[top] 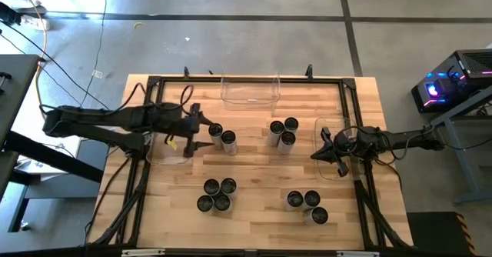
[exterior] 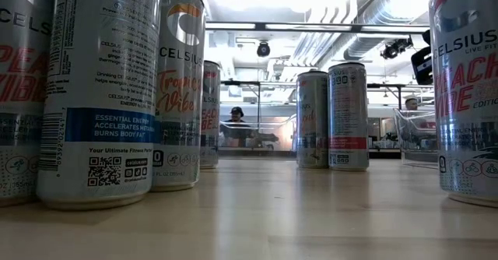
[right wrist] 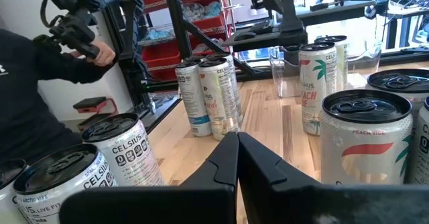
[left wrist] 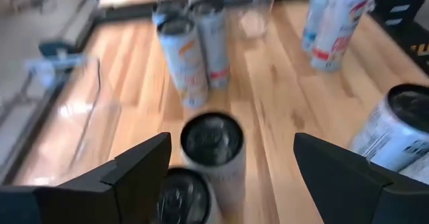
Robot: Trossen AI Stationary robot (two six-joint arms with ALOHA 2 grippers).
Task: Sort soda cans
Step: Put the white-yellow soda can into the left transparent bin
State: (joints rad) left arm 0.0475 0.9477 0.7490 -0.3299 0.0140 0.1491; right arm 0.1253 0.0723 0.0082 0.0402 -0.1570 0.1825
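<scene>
Soda cans stand upright on the wooden table in groups. A pair (top: 221, 135) is just in front of my left gripper (top: 204, 131), three (top: 284, 130) are mid-table, several (top: 216, 195) are near the front edge and three (top: 307, 205) are at the front right. My left gripper (left wrist: 231, 153) is open above the table's left side. In the left wrist view, the nearest can (left wrist: 213, 143) of the pair shows between its fingers and just ahead of them, untouched. My right gripper (top: 315, 155) (right wrist: 236, 150) waits shut at the table's right side, holding nothing.
Clear plastic bins (top: 167, 151) sit at the far edge (top: 250, 89), at the left under my left arm and at the right by my right gripper (top: 332, 134). A person (right wrist: 33, 83) stands beyond the table in the right wrist view. Bare wood lies mid-table.
</scene>
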